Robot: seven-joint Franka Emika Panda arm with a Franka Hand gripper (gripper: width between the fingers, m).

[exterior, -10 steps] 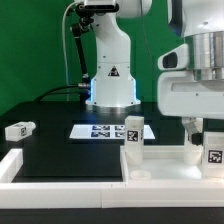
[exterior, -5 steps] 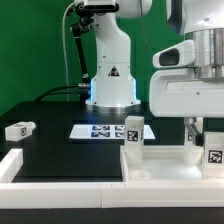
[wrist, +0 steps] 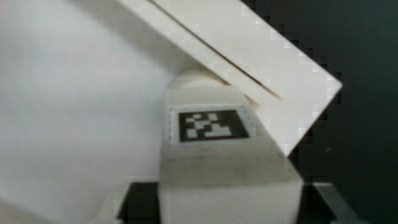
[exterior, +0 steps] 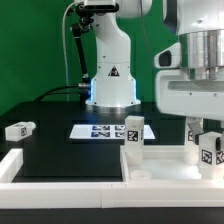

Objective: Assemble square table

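**Claw Clamped on a Leg at the Table Top's Right Edge**

Exterior view first: the gripper was seen low over the exterior view's right side, closed partway around an upright gripped leg, the tagged face turned to the camera. That leg was placed at the right end of the table top, which was laid near the front edge. Whether the leg's foot was touching the top could not be told. A second standing leg was planted upright at the top's left corner. Well apart, on the far left, a loose leg was laid on its side on the black table. The marker board was seen flat in front of the robot base, and a wall piece was set at the near left.

On to the wrist view: the gripped leg was framed dead centre, tag up, with the dark fingers pressed against both its sides. The gripper was thus held half-wide, filled by the leg alone. A white raised edge was seen running diagonally behind.
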